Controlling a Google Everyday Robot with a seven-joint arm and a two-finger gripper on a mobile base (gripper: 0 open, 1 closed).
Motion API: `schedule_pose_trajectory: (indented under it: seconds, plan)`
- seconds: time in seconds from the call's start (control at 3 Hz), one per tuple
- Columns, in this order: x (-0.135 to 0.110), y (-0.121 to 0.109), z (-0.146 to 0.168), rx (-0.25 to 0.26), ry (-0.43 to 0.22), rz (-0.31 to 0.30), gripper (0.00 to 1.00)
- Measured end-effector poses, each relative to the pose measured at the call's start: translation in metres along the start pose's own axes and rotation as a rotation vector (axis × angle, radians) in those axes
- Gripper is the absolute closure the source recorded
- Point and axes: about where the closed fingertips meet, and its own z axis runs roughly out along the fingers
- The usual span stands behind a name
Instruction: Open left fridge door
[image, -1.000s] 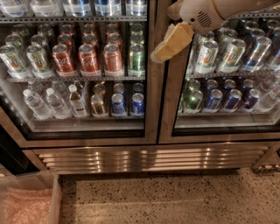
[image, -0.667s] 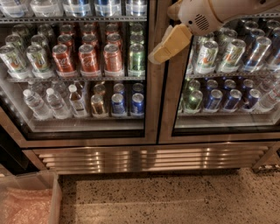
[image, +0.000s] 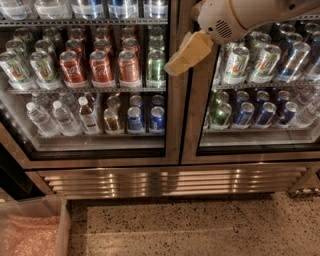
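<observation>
Camera view looks down at the front of the fridge (image: 181, 159), a steel drinks cooler with two glass doors. The left fridge door (image: 172, 125) fills the left and middle of the picture and stands shut, its steel frame flush with the frame of the right door (image: 260, 145). Behind its glass a shelf carries red cans (image: 102, 65) and green cans (image: 156, 65); the shelf below carries water bottles (image: 42, 117) and blue cans (image: 145, 119).

The white arm (image: 250, 15) comes in from the upper right. The tan pincer (image: 182, 57) hangs tilted down to the left in front of the right-hand steel frame of the left door, near the seam between the two doors. Whether it touches the frame cannot be told, but the pincer is wide open.

Under the doors runs a louvred steel grille (image: 170, 181), then a speckled floor (image: 200, 230). A clear plastic bin (image: 62, 220) stands at the lower left corner.
</observation>
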Motion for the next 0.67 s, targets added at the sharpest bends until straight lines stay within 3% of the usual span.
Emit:
schedule_pose_trajectory:
  seconds: [0.33,0.67]
  plan:
    - [0.0,0.0,0.0,0.0,0.0,0.0,0.0]
    - [-0.0018,0.0022,0.007,0.002,-0.056,0.034,0.0]
